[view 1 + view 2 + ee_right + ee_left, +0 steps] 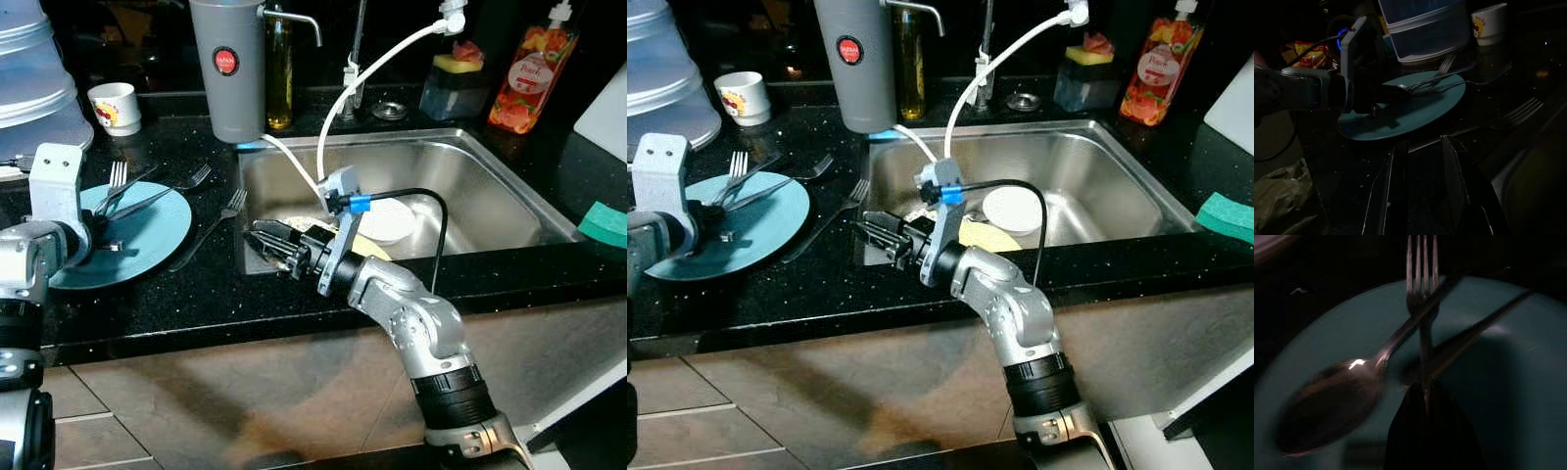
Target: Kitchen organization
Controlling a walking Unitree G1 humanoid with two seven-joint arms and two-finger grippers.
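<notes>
Left gripper [98, 217] pinched on a fork [1421, 289] over the teal plate [157, 240]; right gripper [266, 243] parted and empty at the sink's [490, 181] left rim.

The held fork lies crossed with a spoon [1337, 399] on the plate, which sits near the black counter's [196, 304] front edge. Another fork [211, 230] lies on bare counter between plate and sink, just ahead of the right gripper. A mug [116, 106] and grey canister [229, 69] stand behind.
</notes>
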